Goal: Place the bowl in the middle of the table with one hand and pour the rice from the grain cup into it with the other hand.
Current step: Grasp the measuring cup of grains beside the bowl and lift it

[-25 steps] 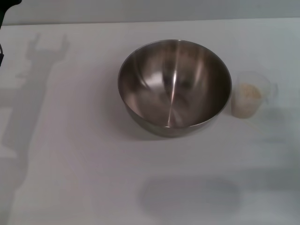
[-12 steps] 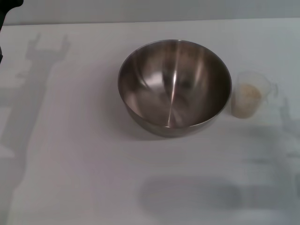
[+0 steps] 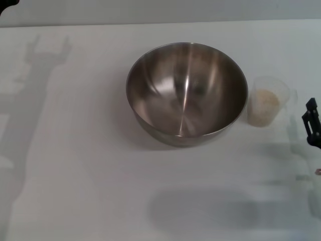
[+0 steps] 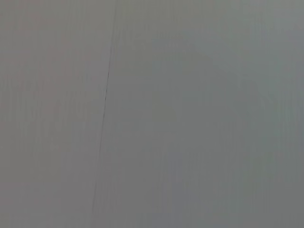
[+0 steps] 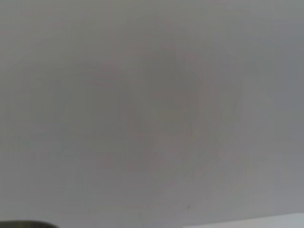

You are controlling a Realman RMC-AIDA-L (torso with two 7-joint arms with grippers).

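The cup (image 3: 268,106) of rice (image 3: 265,99) is standing just beside the right claw (image 3: 311,124), risking a knock-over; grip state unclear.

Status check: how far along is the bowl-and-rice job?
Done: the shiny stainless-steel mixing bowl sits about mid-table on the white tabletop. It is empty.

In hand: the right gripper shows at the table's right edge, beside the small clear plastic grain cup, not touching it.

Left: grasp the cup and pour its pale rice into the bowl.
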